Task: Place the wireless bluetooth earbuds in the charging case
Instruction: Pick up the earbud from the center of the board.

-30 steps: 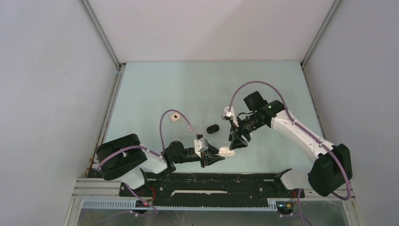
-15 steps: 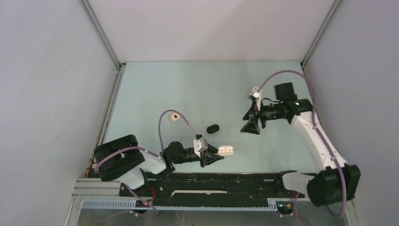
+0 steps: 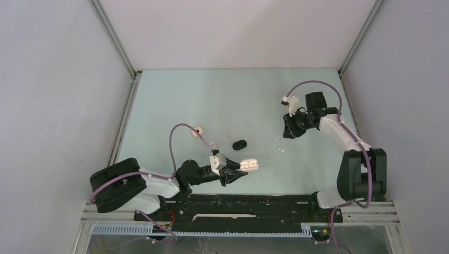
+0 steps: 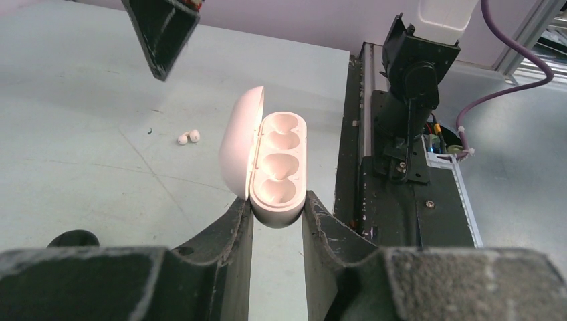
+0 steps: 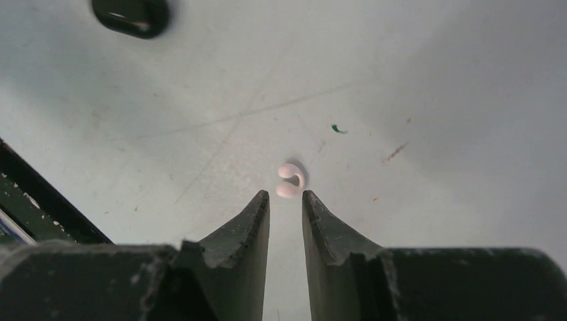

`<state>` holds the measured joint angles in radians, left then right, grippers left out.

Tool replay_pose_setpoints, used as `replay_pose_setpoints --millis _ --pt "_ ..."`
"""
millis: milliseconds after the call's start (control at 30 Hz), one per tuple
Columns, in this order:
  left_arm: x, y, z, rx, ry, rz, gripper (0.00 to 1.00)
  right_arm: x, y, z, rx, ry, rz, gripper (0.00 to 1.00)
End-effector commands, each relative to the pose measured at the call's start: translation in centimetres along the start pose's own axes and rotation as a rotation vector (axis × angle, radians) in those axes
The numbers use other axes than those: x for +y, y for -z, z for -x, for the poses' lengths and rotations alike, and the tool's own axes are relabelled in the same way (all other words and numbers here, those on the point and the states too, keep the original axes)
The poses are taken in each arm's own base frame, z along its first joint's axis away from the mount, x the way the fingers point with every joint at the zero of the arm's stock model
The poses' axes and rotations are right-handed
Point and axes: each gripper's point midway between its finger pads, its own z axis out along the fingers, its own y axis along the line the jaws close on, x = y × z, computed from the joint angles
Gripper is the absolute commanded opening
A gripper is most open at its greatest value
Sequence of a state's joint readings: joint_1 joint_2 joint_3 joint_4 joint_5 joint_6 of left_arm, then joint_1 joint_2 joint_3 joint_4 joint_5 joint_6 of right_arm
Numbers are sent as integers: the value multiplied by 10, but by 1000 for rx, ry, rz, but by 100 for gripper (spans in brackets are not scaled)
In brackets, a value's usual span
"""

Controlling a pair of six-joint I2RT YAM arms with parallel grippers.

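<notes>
The wireless bluetooth earbuds [image 5: 291, 180], a pale pink pair lying against each other, sit just beyond the right gripper [image 5: 286, 195]. Its jaws are narrowly parted and empty, probably aligned for a pick. Nearer and to the left, the left gripper [image 4: 277, 200] pinches the charging case [image 4: 277, 157], lid open and sockets bare, presented for loading. No lettering is legible.

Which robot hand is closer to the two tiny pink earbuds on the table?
Right. The right gripper is just short of the earbuds; the left gripper is farther away, holding the open case.
</notes>
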<state>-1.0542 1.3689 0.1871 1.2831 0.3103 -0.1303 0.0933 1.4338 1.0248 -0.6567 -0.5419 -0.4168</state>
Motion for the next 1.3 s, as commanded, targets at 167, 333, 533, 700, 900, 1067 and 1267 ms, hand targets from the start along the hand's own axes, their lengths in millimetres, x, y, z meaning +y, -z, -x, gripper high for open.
replay_pose_setpoints --millis 167,333,533,700,900,1067,1267 --pt "5 7 15 -33 -47 31 0 -35 -32 -48 215 -210 -33 27" --pt "6 8 14 -27 -53 35 0 -37 -40 -54 246 -227 -23 29" --pt "6 7 13 -19 -51 33 0 -36 -47 -57 276 -218 -17 32" --pt "7 6 10 -9 -50 35 0 -31 -53 -61 307 -201 -4 32" --pt "7 6 8 -2 -48 37 0 -26 -54 -61 319 -185 15 32" --pt "7 4 6 6 -45 35 0 -19 -56 -64 334 -185 46 32" --pt "8 3 5 11 -44 34 0 -13 -57 -63 335 -186 73 32"
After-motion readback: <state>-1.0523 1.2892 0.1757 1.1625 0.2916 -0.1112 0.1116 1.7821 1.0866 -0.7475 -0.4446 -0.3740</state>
